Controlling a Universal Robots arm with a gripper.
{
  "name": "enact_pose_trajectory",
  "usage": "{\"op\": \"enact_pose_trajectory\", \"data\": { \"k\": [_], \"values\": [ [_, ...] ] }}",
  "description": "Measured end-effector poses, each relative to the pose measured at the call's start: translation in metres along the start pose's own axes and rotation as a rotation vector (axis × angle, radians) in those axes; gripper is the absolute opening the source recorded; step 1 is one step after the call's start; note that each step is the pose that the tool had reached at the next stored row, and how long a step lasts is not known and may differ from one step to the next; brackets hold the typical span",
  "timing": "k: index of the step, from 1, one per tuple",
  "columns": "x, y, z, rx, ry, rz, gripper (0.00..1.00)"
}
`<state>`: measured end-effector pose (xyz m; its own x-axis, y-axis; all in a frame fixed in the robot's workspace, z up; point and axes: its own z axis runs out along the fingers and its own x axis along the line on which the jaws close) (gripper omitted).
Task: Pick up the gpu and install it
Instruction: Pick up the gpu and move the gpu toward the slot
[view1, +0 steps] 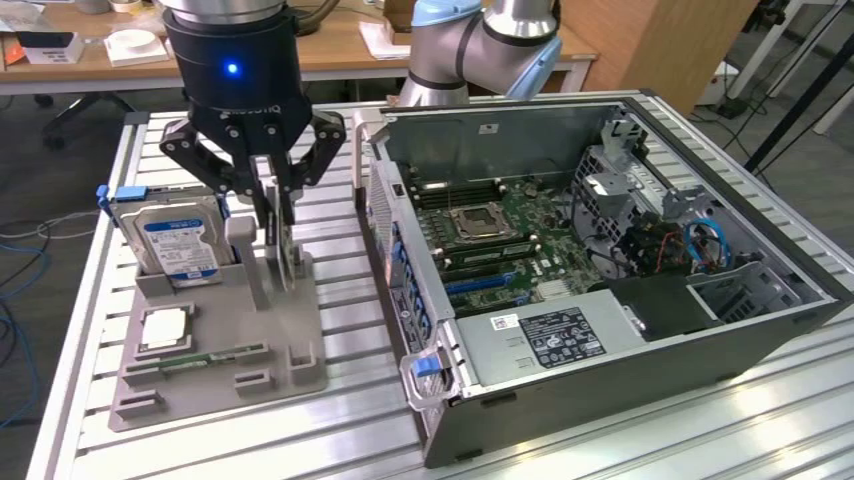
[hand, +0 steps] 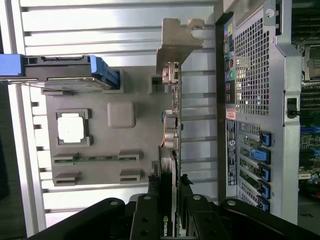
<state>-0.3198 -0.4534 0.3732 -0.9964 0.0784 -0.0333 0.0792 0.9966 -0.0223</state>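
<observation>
The claw (view1: 274, 205) clasps the upright gpu (view1: 283, 255) in the grey holder (view1: 214, 385). On the exterior view's left, the standing hard drive (view1: 178, 240) rises just beside the card, leaving a narrow gap. On the exterior view's right, a strip of bare desk (view1: 350, 300) separates the holder from the tall wall of the computer case (view1: 641, 400). The case lies open on top, its motherboard (view1: 507, 235) exposed. A metal cage (view1: 607, 185) and cables (view1: 701, 250) crowd the far right end.
</observation>
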Motion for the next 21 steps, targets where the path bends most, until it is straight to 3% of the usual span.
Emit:
{"op": "enact_pose_trajectory", "data": {
  "k": [21],
  "values": [
    [0.0002, 0.0024, -0.0002, 0.0027, -0.0001, 0.000, 0.26]
  ]
}}
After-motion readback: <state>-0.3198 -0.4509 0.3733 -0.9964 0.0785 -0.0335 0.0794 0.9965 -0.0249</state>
